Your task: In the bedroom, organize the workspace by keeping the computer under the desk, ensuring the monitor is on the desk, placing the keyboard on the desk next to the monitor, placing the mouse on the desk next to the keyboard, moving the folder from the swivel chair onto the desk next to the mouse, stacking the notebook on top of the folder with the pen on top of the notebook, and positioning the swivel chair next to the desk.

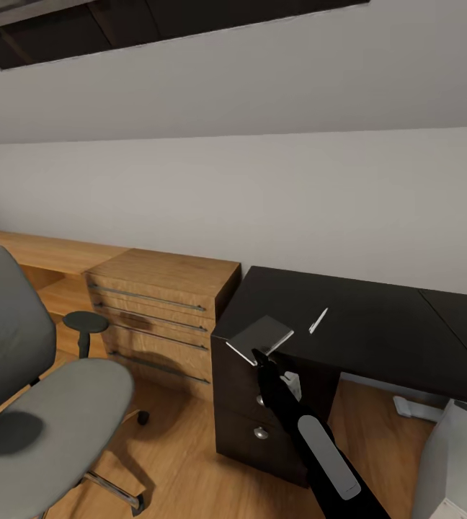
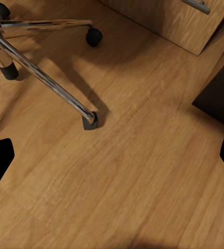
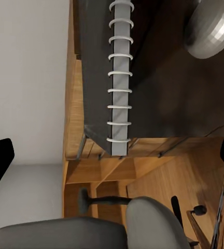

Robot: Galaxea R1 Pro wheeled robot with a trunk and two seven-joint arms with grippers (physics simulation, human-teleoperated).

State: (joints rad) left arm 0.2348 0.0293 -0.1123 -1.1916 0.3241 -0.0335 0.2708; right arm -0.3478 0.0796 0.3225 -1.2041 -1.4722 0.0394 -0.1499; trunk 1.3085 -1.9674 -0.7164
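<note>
At the near left corner of the dark desk point(image 1: 377, 324), the right gripper point(image 1: 262, 355) is at the spiral notebook's near edge, the fingers spread wide either side of it, the book tilted and overhanging the desk's front edge. In the right wrist view the notebook point(image 3: 109, 78) hangs against the desk's drawer front, with a round knob point(image 3: 211, 28) beside it. The pen point(image 1: 318, 321) lies on the desk just right of the notebook, well inside the edges. The swivel chair point(image 1: 39, 382) stands apart to the left, open wooden floor point(image 1: 183, 461) between it and the desk. The left gripper point(image 2: 112, 155) hangs over bare floor near the chair's base point(image 2: 44, 78), fingers spread wide.
</note>
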